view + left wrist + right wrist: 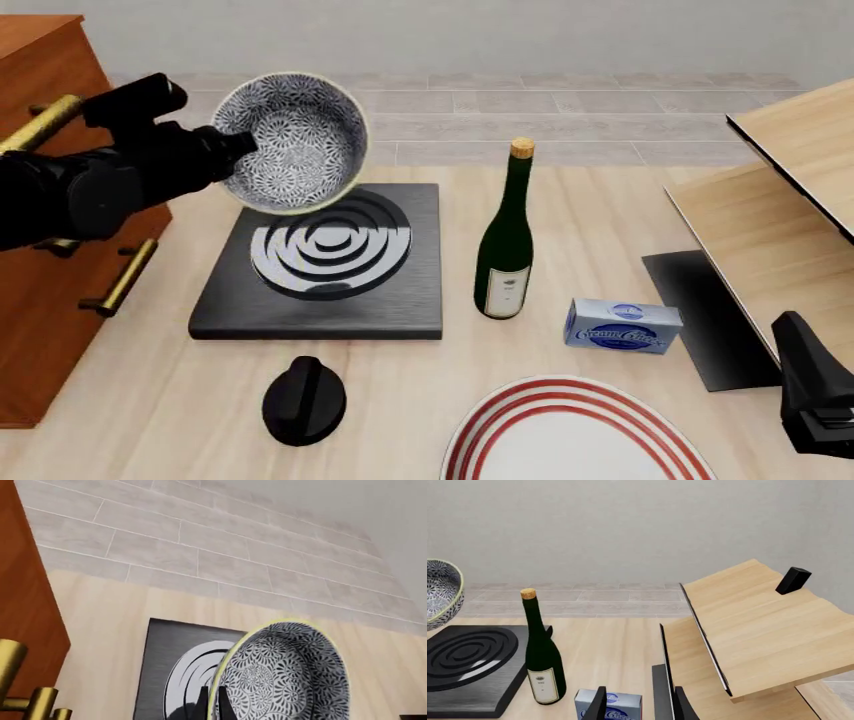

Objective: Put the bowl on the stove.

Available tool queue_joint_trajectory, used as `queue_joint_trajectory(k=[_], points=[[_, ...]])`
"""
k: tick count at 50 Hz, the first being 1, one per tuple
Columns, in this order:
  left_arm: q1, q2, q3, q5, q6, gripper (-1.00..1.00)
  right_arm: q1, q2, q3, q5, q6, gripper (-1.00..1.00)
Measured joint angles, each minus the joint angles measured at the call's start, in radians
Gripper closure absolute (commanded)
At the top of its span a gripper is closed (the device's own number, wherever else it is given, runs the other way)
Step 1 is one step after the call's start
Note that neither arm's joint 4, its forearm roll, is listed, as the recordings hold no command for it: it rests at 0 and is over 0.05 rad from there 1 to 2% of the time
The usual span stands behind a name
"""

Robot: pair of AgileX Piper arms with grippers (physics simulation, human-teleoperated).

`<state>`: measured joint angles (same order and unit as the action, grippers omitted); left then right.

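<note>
The bowl (296, 135), black-and-white floral with a pale yellow rim, hangs tilted on its side in the air above the back of the stove (400, 300). My left gripper (244, 148) is shut on the bowl's rim. In the left wrist view the fingers (203, 706) pinch the rim of the bowl (287, 675), with the stove (157, 670) below. The right wrist view shows the bowl (439, 595) above the stove (467, 665). My right gripper (640, 707) is open and empty, low at the table's front right (814, 395).
A green wine bottle (505, 240) stands just right of the stove, with a cream cheese box (621, 325) to its right. A red-ringed plate (574, 440) and a black knob (304, 400) lie in front. A wooden cabinet (40, 100) stands left, a wooden shelf (787, 200) right.
</note>
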<state>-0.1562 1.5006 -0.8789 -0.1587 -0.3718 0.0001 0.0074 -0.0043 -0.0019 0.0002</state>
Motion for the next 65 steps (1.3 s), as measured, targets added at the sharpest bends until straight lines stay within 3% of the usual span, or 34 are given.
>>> queue_joint_trajectory(k=[16,65], points=[[-0.039,0.032,0.013,-0.016,0.024,1.0,0.0,0.0,0.0,0.0,0.0,-1.0],[-0.054,0.145,0.028,-0.104,0.016,1.0,0.0,0.0,0.0,0.0,0.0,-1.0]])
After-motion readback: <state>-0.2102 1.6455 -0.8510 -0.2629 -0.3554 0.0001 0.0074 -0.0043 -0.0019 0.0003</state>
